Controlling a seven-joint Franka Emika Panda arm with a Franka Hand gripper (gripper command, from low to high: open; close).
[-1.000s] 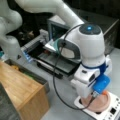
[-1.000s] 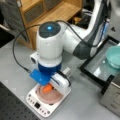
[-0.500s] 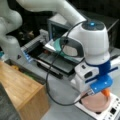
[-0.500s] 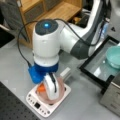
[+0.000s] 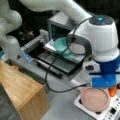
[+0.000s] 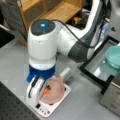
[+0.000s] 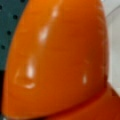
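1. Your orange object [image 7: 57, 60] fills almost the whole wrist view, glossy and rounded, so it sits right under the wrist camera. In a front view it shows as a small orange piece [image 6: 45, 91] at the left edge of the pink bowl [image 6: 54, 90], and in a front view [image 5: 112, 91] it sits at the bowl's right edge.
2. The hand [image 6: 37, 87] is at that spot, holding the orange object. Its fingers are pinching it.
3. A second ago the arm's big white joint stood lower above the bowl. Since then it has risen, and now covers less of the bowl in both front views.
4. The pink bowl [image 5: 95, 99] rests on a white scale [image 6: 50, 110] on the grey worktop [image 6: 82, 102].
5. Farther out, a dark tray [image 5: 60, 60] carries a teal bowl [image 5: 62, 46]; a front view shows them at the right [image 6: 114, 56].
6. A wooden box [image 5: 22, 95] stands near the left in a front view, and wooden shelving [image 6: 55, 10] at the far side in a front view.
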